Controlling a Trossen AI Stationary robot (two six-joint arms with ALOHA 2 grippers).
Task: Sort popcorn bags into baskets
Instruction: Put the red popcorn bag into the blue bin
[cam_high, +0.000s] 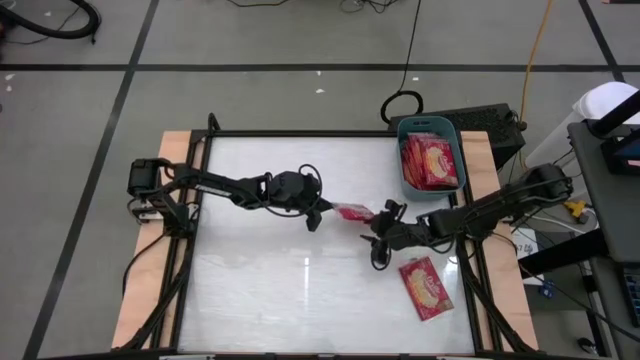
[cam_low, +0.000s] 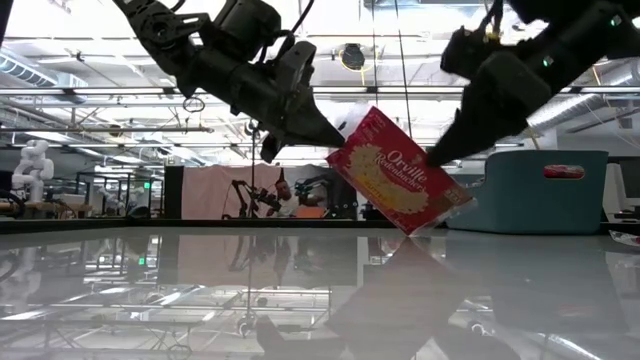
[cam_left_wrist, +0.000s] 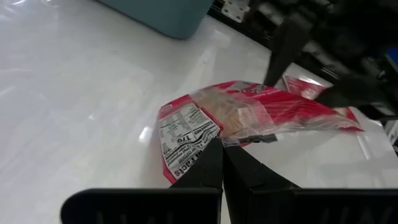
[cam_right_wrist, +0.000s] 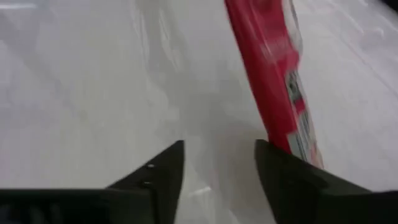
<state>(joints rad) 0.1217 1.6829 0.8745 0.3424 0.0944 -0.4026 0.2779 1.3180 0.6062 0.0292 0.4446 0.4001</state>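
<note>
Both dark arms reach inward over the white table (cam_high: 260, 290) and meet near its middle. The left gripper (cam_high: 318, 215) is pinched tight on the edge of a red popcorn bag (cam_low: 400, 172), held tilted above the surface. The right gripper (cam_high: 380, 235) sits just beside the bag's other end, its fingers (cam_right_wrist: 163, 168) spread apart with the bag off to one side of them, not between them. The low view shows the bag clear of the table; the high view adds a teal basket (cam_high: 407, 186) at the far right edge holding more bags, and a loose bag (cam_high: 425, 287) lying flat near the right arm.
</note>
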